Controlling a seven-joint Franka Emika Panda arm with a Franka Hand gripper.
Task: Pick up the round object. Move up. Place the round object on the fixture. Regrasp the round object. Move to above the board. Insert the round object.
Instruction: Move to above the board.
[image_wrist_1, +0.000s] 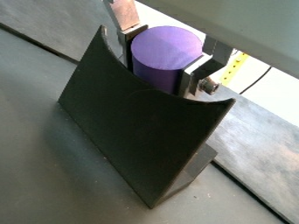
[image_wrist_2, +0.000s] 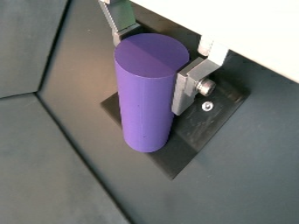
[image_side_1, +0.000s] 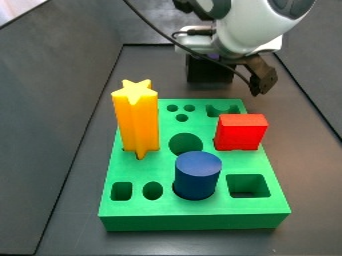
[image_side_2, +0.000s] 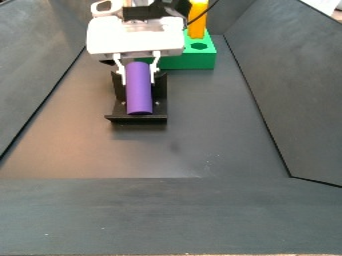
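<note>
The floor under me is dark grey matte, walled by sloping dark panels. My gripper (image_side_2: 138, 62) sits low over the fixture (image_side_2: 138, 108), pinching the round object (image_side_2: 138, 85), which leans tilted in the fixture's notch. In a wrist view my silver fingers (image_wrist_2: 191, 85) press on the purple peg's sides. Only a side view shows the board (image_side_1: 195, 170) with its yellow star block (image_side_1: 135, 120), red cube (image_side_1: 242, 131) and blue cylinder (image_side_1: 198, 175); there the peg is hidden.
</note>
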